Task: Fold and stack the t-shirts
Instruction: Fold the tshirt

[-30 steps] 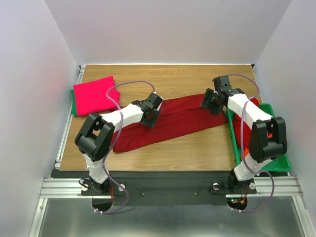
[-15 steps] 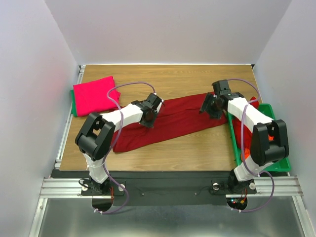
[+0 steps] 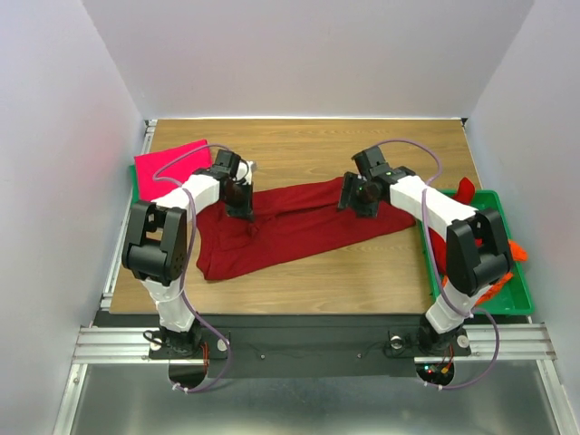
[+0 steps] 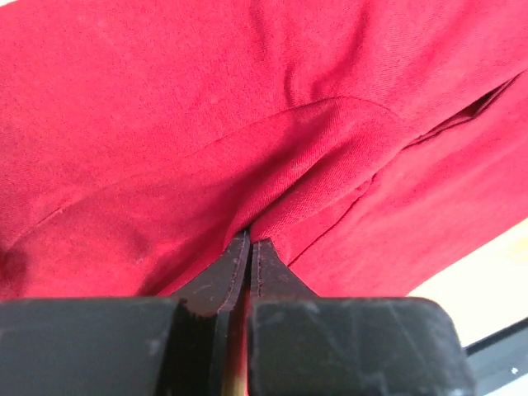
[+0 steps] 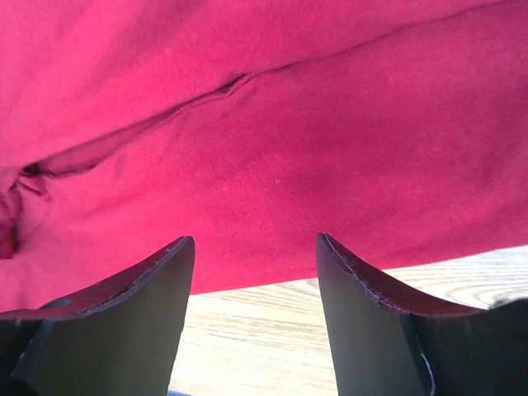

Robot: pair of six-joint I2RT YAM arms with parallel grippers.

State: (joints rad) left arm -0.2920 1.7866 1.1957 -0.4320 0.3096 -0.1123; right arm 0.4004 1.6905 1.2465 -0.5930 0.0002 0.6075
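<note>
The left end effector (image 4: 249, 247) had clamped shut on a pinched ridge of the dark red t-shirt (image 3: 290, 222) within the last second. Its arm had then swung toward ten o'clock, dragging that end of the cloth along. The right end effector (image 5: 252, 247) stood with its jaws apart at the shirt's two-o'clock end, gripping nothing, and had also drifted toward nine o'clock. The shirt lay bunched across the middle of the desk (image 3: 362, 276), its left end now near the folded pink t-shirt (image 3: 168, 168) at ten o'clock (the green tray (image 3: 521, 304) sat right beside its right end at four o'clock). By my reading, a straightening pull ahead of folding had just begun.
</note>
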